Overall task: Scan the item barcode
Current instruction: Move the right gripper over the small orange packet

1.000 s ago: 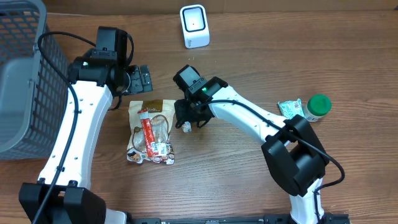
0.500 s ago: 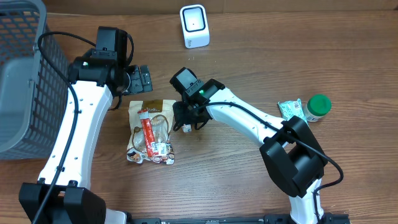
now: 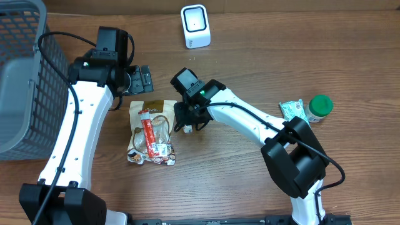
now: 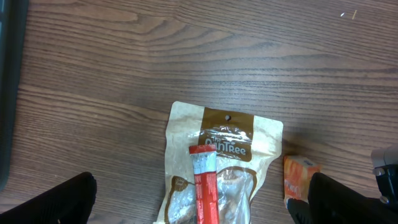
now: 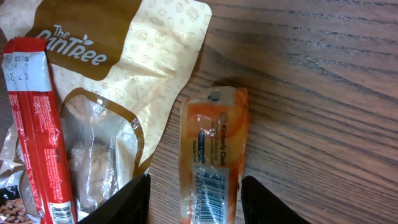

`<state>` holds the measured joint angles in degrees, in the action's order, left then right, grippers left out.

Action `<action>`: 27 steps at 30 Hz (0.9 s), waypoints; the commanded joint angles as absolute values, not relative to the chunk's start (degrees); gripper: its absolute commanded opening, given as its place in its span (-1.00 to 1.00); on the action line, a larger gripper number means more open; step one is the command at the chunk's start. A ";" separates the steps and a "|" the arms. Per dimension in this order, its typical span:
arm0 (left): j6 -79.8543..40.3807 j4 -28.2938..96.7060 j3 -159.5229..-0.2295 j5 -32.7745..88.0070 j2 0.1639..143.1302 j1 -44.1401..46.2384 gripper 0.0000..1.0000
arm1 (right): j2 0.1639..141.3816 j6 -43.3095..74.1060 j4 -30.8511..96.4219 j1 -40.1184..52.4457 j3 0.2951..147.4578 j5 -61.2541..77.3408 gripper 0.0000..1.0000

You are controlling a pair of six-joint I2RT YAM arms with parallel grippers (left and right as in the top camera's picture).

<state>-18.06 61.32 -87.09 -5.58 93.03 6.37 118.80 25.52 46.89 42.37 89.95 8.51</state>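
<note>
A small orange packet (image 5: 211,155) lies flat on the wooden table with its barcode facing up. My right gripper (image 5: 196,202) is lowered over it, one black finger (image 5: 124,202) on each side with a gap to the packet, so it is open. From overhead, the right gripper (image 3: 187,122) sits just right of the brown snack bag (image 3: 150,128). The packet (image 4: 297,180) also shows at the right in the left wrist view. My left gripper (image 4: 202,208) hangs wide open above the snack bag (image 4: 217,162), holding nothing. The white scanner (image 3: 195,25) stands at the table's far edge.
A red stick pack (image 3: 149,132) lies on the snack bag. A grey basket (image 3: 25,81) fills the far left. At the right edge, a green-capped bottle (image 3: 320,106) stands beside a green-white packet (image 3: 290,110).
My right gripper has shifted slightly left and its fingers have narrowed around the orange packet. The left arm has not moved.
</note>
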 commanded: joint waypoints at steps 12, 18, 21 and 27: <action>-18.85 61.23 -88.12 -5.30 93.36 6.76 1.00 | 119.72 25.74 46.59 43.13 89.95 6.02 -0.07; -18.85 61.25 -88.12 -5.28 93.36 6.76 1.00 | 119.74 25.76 46.19 43.13 89.56 6.00 -0.14; -18.85 61.28 -88.12 -5.28 93.36 6.76 1.00 | 119.74 25.76 44.05 43.13 87.94 6.00 -0.14; -18.85 61.25 -88.12 -5.28 93.36 6.79 1.00 | 119.70 25.74 41.19 43.11 85.93 6.02 -0.35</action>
<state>-18.06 61.32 -87.09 -5.58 93.03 6.37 118.91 25.67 41.63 42.81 86.46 6.76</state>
